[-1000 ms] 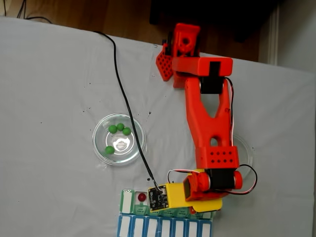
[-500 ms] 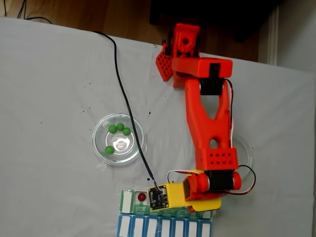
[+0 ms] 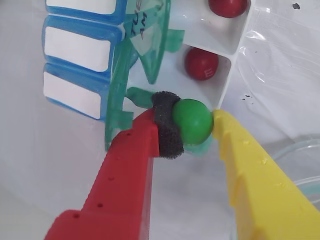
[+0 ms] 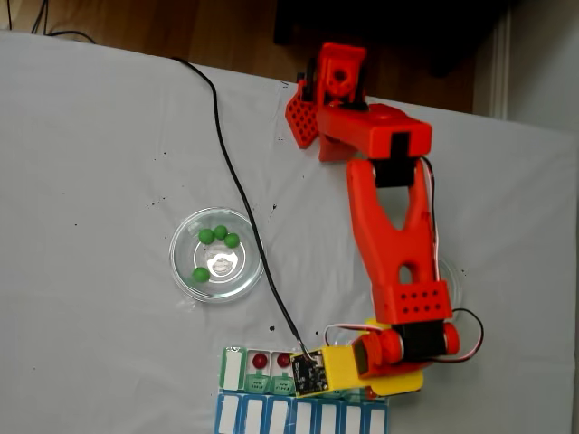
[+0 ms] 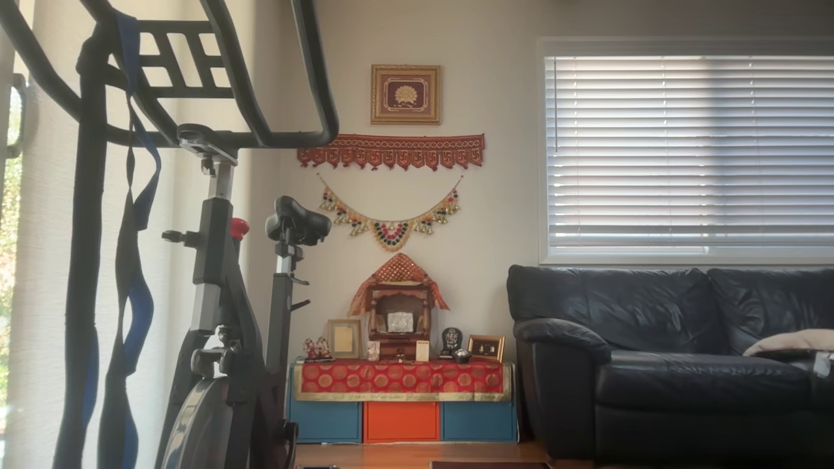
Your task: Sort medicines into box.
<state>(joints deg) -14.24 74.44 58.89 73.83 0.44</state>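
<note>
In the wrist view my gripper (image 3: 192,122) is shut on a bright green medicine ball (image 3: 194,120), pinched between the black foam pad of the red finger (image 3: 131,165) and the yellow finger (image 3: 250,170). The ball hangs over an open compartment of the white box (image 3: 226,75), whose green lids (image 3: 150,45) stand up. Just beyond, two compartments each hold a dark red ball (image 3: 201,63). In the fixed view the arm's yellow wrist (image 4: 348,369) covers the middle of the box (image 4: 234,369), with two red balls (image 4: 260,361) showing to its left.
A round glass dish (image 4: 185,271) left of the arm holds several green balls (image 4: 220,233). Another clear dish (image 4: 455,276) lies partly hidden behind the forearm. A blue-framed row of white lids (image 4: 271,418) runs along the box's near side. A black cable (image 4: 226,172) crosses the table.
The arm has swung to the right along the box. A second red ball that the wrist hid now shows in the fixed view.
</note>
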